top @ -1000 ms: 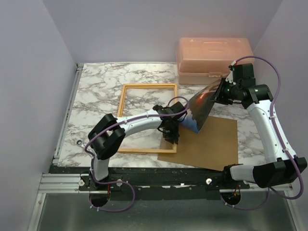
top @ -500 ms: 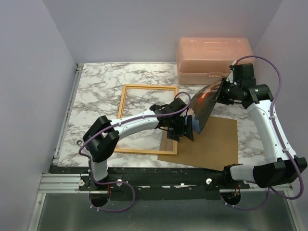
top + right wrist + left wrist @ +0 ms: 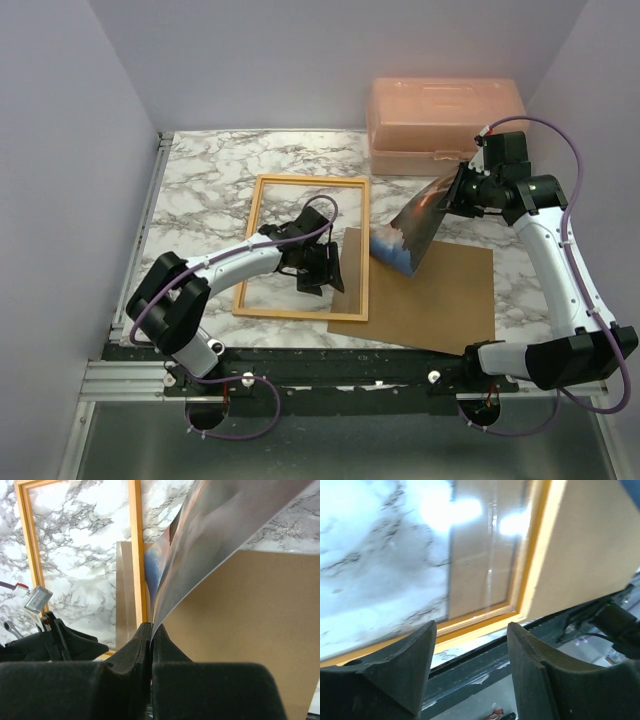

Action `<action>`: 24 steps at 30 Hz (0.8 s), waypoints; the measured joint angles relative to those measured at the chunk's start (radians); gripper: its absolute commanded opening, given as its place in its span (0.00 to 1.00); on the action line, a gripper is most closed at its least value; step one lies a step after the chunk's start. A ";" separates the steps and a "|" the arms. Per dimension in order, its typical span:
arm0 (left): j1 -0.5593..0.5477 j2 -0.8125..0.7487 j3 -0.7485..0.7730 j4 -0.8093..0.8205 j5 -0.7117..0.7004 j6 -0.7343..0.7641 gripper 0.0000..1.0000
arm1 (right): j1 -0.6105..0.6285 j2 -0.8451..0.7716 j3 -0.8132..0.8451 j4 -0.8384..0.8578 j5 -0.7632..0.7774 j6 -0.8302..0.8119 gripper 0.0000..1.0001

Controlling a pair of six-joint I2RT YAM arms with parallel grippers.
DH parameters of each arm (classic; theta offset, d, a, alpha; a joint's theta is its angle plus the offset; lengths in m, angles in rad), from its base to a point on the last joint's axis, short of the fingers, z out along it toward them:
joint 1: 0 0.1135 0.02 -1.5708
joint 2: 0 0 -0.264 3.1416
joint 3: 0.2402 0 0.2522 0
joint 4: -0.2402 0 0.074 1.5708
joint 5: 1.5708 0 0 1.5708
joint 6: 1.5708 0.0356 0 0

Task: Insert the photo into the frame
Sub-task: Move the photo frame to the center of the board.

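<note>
Tabletop (image 3: pixel 200 190): left claw (image 3: pixel 323 268) back over frame (image 3: pixel 310 180)

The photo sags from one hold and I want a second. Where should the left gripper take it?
Probably the photo at its free lower edge, from the frame side; the right gripper pinches the opposite upper edge, leaving that end loose.

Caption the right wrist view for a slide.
Right gripper holds the photo curled over the brown board, the frame alongside.

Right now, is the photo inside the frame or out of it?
Out. The right gripper holds the photo, curled, in the air above the brown board, beside the frame.
</note>
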 measured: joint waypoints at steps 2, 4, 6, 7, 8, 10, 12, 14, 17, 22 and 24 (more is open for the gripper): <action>0.006 -0.010 -0.011 -0.027 -0.018 0.027 0.51 | 0.000 0.001 0.000 0.001 -0.005 0.002 0.00; -0.001 -0.010 -0.011 -0.045 -0.030 0.054 0.47 | 0.000 0.002 0.000 0.003 -0.009 0.004 0.00; -0.018 -0.010 -0.010 -0.058 -0.040 0.071 0.45 | 0.000 0.004 0.000 0.007 -0.016 0.006 0.00; -0.029 -0.010 -0.009 -0.065 -0.044 0.077 0.44 | 0.000 0.005 0.000 0.008 -0.019 0.008 0.00; -0.036 -0.010 -0.007 -0.069 -0.048 0.082 0.44 | 0.000 0.005 -0.001 0.009 -0.021 0.008 0.00; -0.061 -0.006 0.006 -0.080 -0.056 0.087 0.44 | 0.000 0.005 -0.003 0.011 -0.024 0.009 0.00; -0.081 0.007 0.028 -0.088 -0.064 0.087 0.43 | 0.000 0.005 -0.005 0.013 -0.026 0.009 0.01; -0.097 0.032 0.052 -0.088 -0.073 0.087 0.43 | 0.000 0.006 -0.008 0.015 -0.026 0.009 0.01; -0.110 0.065 0.064 -0.087 -0.081 0.085 0.43 | 0.000 0.006 -0.014 0.016 -0.027 0.008 0.00; -0.110 0.114 0.064 -0.088 -0.094 0.082 0.43 | 0.000 0.006 -0.021 0.017 -0.027 0.008 0.00; -0.109 0.127 0.064 -0.088 -0.094 0.080 0.43 | 0.000 0.006 -0.024 0.017 -0.027 0.008 0.00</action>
